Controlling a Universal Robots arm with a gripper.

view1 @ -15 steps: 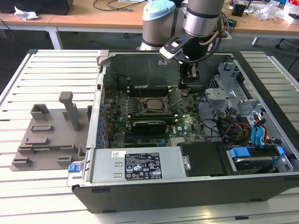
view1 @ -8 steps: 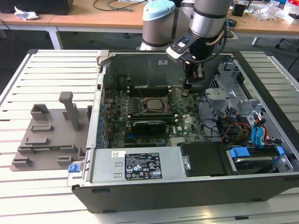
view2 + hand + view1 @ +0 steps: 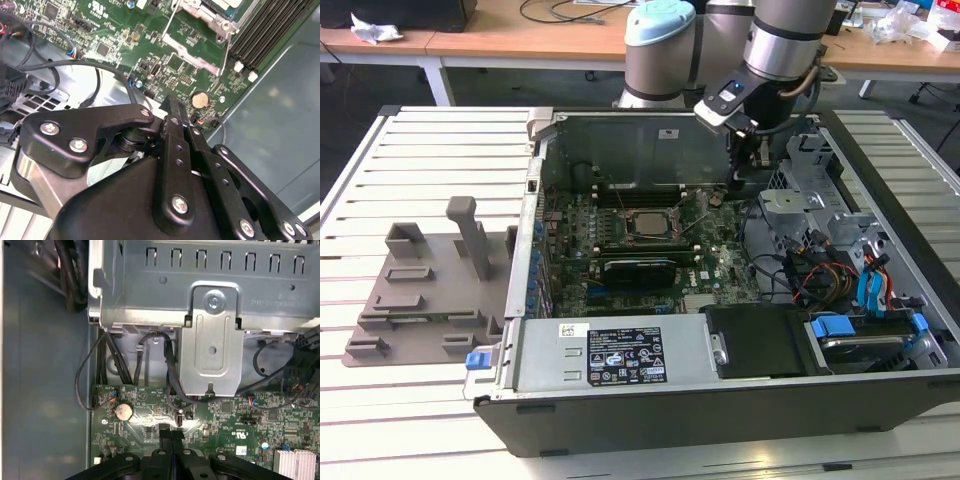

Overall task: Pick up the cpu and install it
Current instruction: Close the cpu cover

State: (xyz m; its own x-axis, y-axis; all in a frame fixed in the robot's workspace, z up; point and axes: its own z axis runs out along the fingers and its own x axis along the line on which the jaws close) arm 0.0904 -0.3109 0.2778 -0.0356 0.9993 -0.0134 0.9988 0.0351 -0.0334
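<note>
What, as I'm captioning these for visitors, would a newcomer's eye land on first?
Probably the open computer case in the middle of the exterior view, its green motherboard bared with the silver cpu lying at its centre. Next, the arm's gripper, fingers shut, low over the board near a round coin battery, and the grey fixture tray at the exterior view's left.

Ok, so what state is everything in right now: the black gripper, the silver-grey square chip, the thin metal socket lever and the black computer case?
Black two-finger gripper: shut, holding nothing, above the green motherboard.
Silver-grey square cpu: lying flat in its socket.
Thin metal socket lever: raised.
Black tower computer case: on its side, side panel off.
</note>
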